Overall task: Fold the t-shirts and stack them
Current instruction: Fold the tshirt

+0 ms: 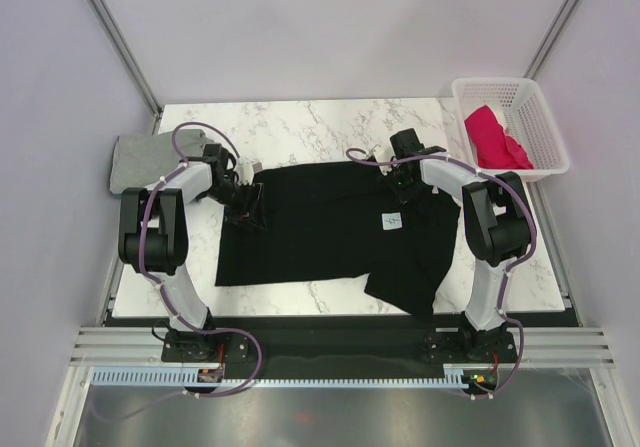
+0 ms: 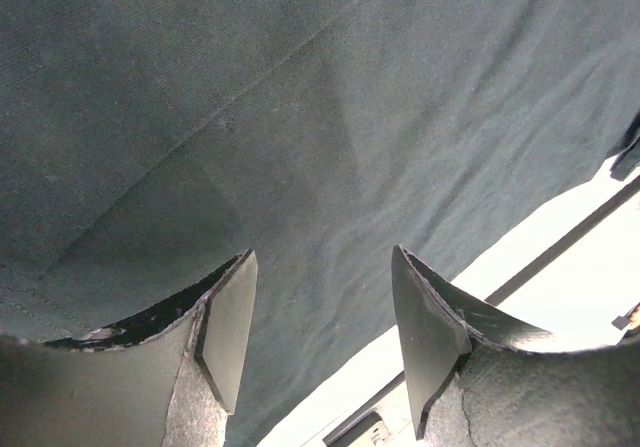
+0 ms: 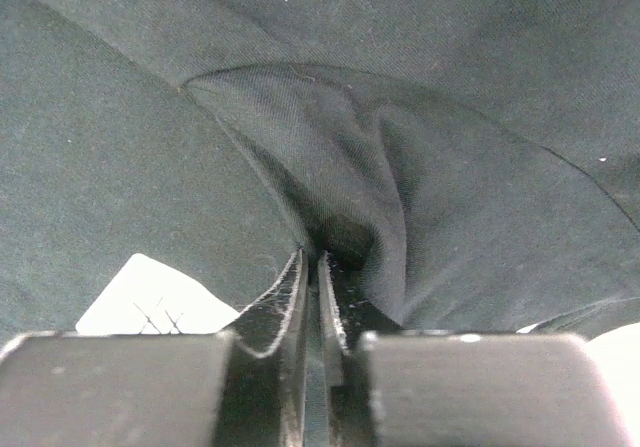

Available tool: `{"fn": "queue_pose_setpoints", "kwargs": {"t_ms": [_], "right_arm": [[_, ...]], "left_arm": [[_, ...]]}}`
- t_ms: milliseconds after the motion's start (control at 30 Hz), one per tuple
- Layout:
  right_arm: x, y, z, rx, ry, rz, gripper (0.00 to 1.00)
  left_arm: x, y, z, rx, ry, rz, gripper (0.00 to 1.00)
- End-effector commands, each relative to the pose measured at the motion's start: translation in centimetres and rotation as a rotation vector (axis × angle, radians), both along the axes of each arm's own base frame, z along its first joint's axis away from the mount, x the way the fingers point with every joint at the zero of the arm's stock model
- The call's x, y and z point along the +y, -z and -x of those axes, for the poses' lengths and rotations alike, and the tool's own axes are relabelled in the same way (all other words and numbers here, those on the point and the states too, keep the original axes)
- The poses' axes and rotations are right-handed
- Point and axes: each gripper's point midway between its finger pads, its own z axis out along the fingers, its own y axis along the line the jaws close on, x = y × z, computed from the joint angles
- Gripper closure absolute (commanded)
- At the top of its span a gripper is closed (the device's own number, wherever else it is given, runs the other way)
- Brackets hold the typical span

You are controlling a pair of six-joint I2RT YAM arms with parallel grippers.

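A large black t-shirt point(image 1: 330, 232) lies spread on the marble table point(image 1: 300, 127), its small white neck label point(image 1: 393, 221) showing right of centre. My left gripper point(image 1: 247, 205) is at the shirt's left edge; in the left wrist view it point(image 2: 322, 302) is open over the dark cloth point(image 2: 300, 117). My right gripper point(image 1: 402, 189) is at the shirt's upper right; in the right wrist view it point(image 3: 312, 259) is shut on a pinched fold of the black cloth point(image 3: 340, 167), and the label point(image 3: 150, 297) shows beside it. A folded grey t-shirt point(image 1: 145, 159) lies at the far left. A crimson-pink t-shirt point(image 1: 492, 135) lies in the basket.
The white lattice basket point(image 1: 545, 132) stands at the table's right rear corner. The table's front edge point(image 1: 330, 317) runs just beyond the arm bases. Grey walls close in on the left, right and back.
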Motion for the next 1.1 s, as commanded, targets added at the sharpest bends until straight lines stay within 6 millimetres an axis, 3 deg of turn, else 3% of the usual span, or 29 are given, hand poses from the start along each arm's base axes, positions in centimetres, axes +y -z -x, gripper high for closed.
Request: {"fn": "queue_pose_setpoints", "kwargs": {"t_ms": [0, 167, 367, 633, 800, 933, 1067], "right_arm": [[-0.1, -0.2, -0.5, -0.019, 0.000, 0.005, 0.89], [0.1, -1.2, -0.8, -0.036, 0.010, -0.005, 0.99], [0.6, -4.8, -1.1, -0.062, 0.019, -0.039, 1.00], [2.8, -7.5, 0.5, -0.026, 0.015, -0.113, 1.00], [2.9, -6.3, 1.6, 0.015, 0.010, -0.105, 1.00], [2.5, -4.6, 2.2, 0.055, 0.017, -0.077, 0.92], [2.4, -3.9, 1.7, 0.038, 0.018, -0.072, 0.96]], "left_arm": [[-0.4, -0.7, -1.2, -0.026, -0.019, 0.018, 0.37], [-0.4, -0.8, -1.3, -0.028, -0.020, 0.020, 0.37], [-0.6, -0.8, -1.6, -0.031, -0.023, 0.031, 0.37], [-0.7, -1.0, -2.0, -0.038, -0.024, 0.035, 0.37], [-1.0, -1.4, -2.1, -0.040, -0.028, 0.055, 0.37], [-1.1, -1.3, -1.8, -0.034, -0.027, 0.060, 0.37], [-1.0, -1.5, -1.7, -0.041, -0.026, 0.059, 0.37]]}}
